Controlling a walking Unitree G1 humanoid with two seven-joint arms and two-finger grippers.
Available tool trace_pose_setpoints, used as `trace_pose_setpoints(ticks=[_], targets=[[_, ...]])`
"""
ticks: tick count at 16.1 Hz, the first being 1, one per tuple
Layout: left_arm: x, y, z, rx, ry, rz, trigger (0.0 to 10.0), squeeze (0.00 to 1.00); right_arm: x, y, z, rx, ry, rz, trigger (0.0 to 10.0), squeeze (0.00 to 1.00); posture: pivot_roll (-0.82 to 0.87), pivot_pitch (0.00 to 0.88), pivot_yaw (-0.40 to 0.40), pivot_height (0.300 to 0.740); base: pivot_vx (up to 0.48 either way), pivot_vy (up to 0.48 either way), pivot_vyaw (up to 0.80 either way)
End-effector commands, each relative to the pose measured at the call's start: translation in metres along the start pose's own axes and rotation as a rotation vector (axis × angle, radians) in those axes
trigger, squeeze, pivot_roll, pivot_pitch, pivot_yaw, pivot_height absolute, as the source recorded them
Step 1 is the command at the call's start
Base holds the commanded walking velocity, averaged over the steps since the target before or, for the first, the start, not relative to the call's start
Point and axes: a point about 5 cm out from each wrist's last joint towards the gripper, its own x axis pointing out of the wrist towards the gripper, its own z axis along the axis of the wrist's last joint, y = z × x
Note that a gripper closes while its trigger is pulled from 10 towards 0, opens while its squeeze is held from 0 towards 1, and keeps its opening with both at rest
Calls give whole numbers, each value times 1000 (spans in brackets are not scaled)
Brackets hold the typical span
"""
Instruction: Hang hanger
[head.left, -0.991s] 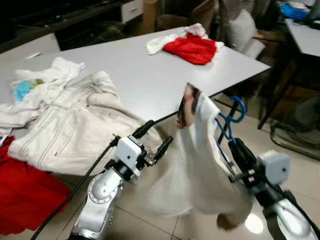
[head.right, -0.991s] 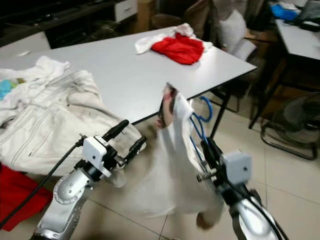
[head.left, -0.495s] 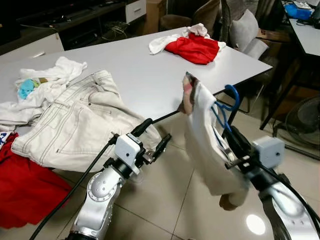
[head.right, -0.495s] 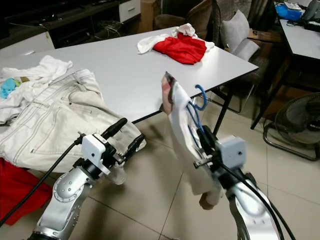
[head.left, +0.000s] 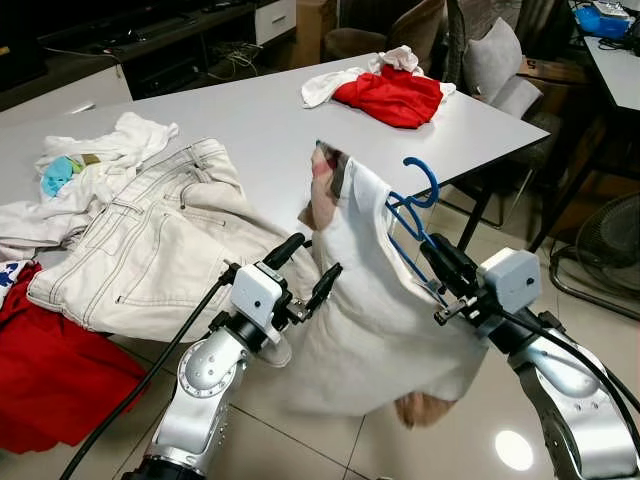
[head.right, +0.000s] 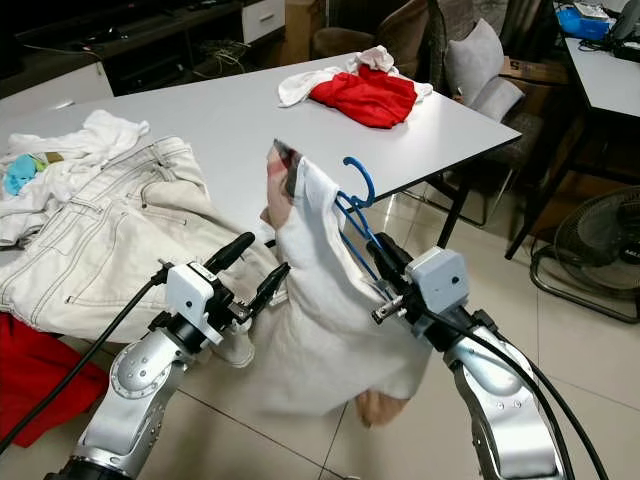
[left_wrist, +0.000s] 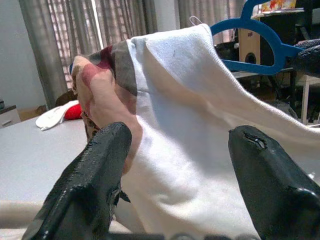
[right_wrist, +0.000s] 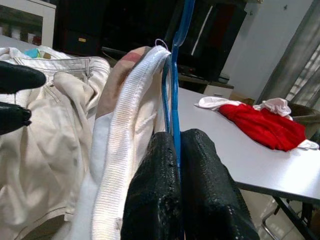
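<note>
A blue hanger (right_wrist: 176, 65) carries a white garment (head.left: 370, 300) with a checked, pinkish collar end. My right gripper (head.left: 432, 252) is shut on the hanger's lower part, holding it up in front of the table edge with the hook (head.right: 366, 180) pointing up. The garment hangs off the hanger's left side and sags toward the floor. Just to its left, my left gripper (head.left: 316, 255) stands open. In the left wrist view the cloth (left_wrist: 190, 125) shows close ahead, across the gap between the two fingers (left_wrist: 95, 170); I cannot tell whether they touch it.
A grey table (head.left: 280, 130) holds pale trousers (head.left: 150, 240) hanging over its front edge, white cloths (head.left: 100, 150) and a red garment (head.left: 400, 95). More red cloth (head.left: 50, 370) lies at the far left. Chairs (head.left: 500, 70) and a fan (head.left: 610, 240) stand at the right.
My right arm has shifted and turned the hanger and garment a little, still beside my left gripper. The cloth has billowed out lower and wider. The left arm has barely moved.
</note>
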Motion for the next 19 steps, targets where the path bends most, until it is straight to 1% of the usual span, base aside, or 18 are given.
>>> trace_pose_setpoints(ticks=[1, 5, 10, 14, 19], targets=[[4, 1, 3, 20, -11, -6, 10000, 0, 3, -6, 9, -25, -41, -4, 10000, 0, -73, 0, 0, 740, 0, -330, 0], [5, 0, 3, 23, -12, -5, 10000, 0, 8, -8, 10, -34, -46, 9, 10000, 0, -72, 0, -1, 740, 0, -461, 0], [5, -1, 3, 24, -12, -1, 10000, 0, 10, 2, 8, -17, -45, 34, 10000, 0, -68, 0, -4, 740, 0, -461, 0], [4, -1, 2, 21, -10, -2, 10000, 0, 10, 3, 8, -13, -44, 37, 10000, 0, -68, 0, -4, 740, 0, -428, 0], [4, -1, 2, 21, -9, 0, 10000, 0, 10, 3, 6, -11, -41, 33, 10000, 0, -67, 0, -3, 740, 0, 0, 0]])
